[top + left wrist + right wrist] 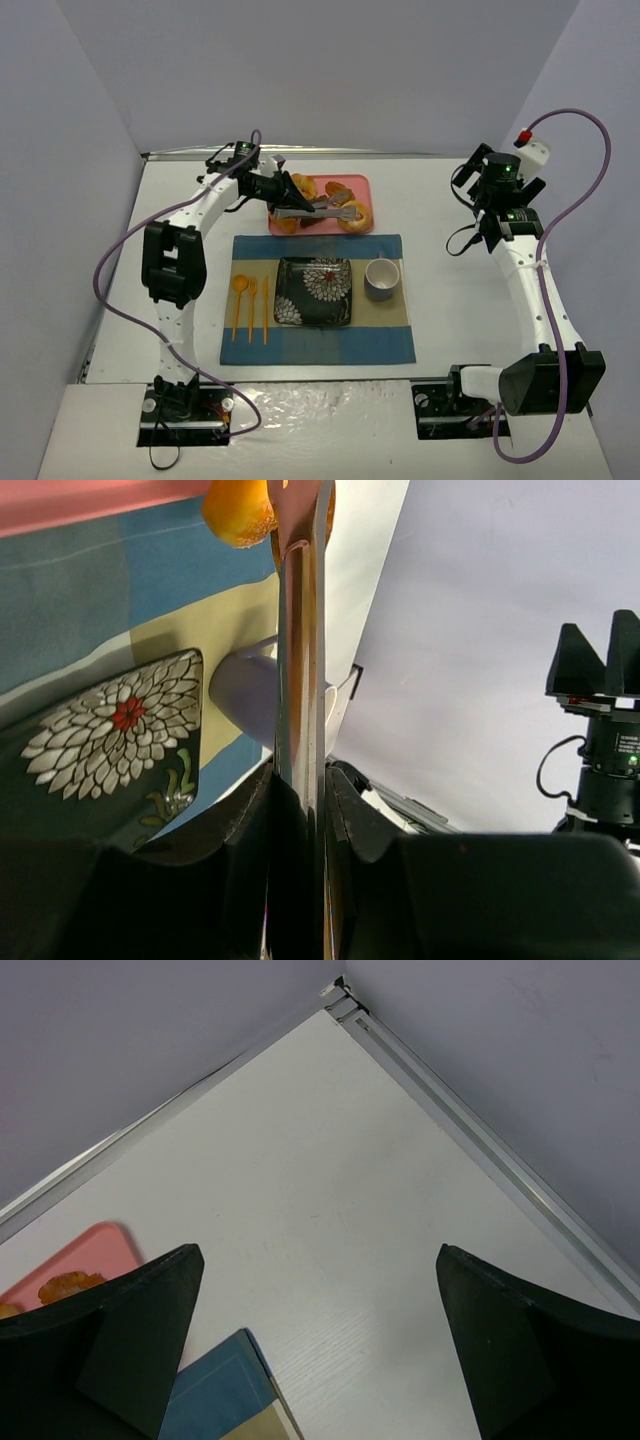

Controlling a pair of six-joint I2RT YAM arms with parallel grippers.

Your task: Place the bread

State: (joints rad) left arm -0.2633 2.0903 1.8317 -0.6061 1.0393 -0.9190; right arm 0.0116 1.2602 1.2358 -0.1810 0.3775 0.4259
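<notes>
The bread (358,215), a small golden-orange bun, lies at the right end of the pink tray (362,182). In the left wrist view the bread (240,512) shows at the top edge, right beside the tips of the metal tongs (300,660). My left gripper (288,203) hovers over the tray's left part, shut on the handle of the tongs (312,211), whose two arms are pressed together between the jaws of my left gripper (300,780). Whether the tips pinch the bread I cannot tell. My right gripper (468,185) hangs open over the far right of the table; in its own view my right gripper (318,1260) holds nothing.
Other pastries (305,187) share the tray. In front of it a blue and beige placemat (390,345) carries a dark flowered plate (313,290), a pale cup (381,278) and orange cutlery (251,302). Grey walls close the table's back and sides.
</notes>
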